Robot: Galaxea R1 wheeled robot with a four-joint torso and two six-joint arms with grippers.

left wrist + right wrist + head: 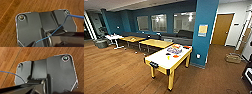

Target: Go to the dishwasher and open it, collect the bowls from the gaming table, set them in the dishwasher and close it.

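Hanging both sets of jaws over wooden floor (8, 13), well apart from the task's things. Reading the opening of the left jaws and of the right jaws: cannot tell; likewise cannot tell whether holding anything.

Locating the gaming table (159, 60) far ahead of the jaws and out of reach, beyond open floor. Finding the bowls just short of the middle of the tabletop: the black bowl (168, 53) to the left, the orange bowl (175, 56) just to its right, the two lying near each other but apart. Noting a small yellow cup (168, 58) just beside the black bowl, on the side nearer the jaws, and a flat printed design on the tabletop just beyond both bowls.

Judging both bowls as light, rigid and probably smooth, so liable to slip. Recommending taking hold at the rim, one jaw inside the wall and one outside, on the side away from the cup.

Failing to make out bowl depth, material or contents. Failing to see the tabletop behind the bowls.
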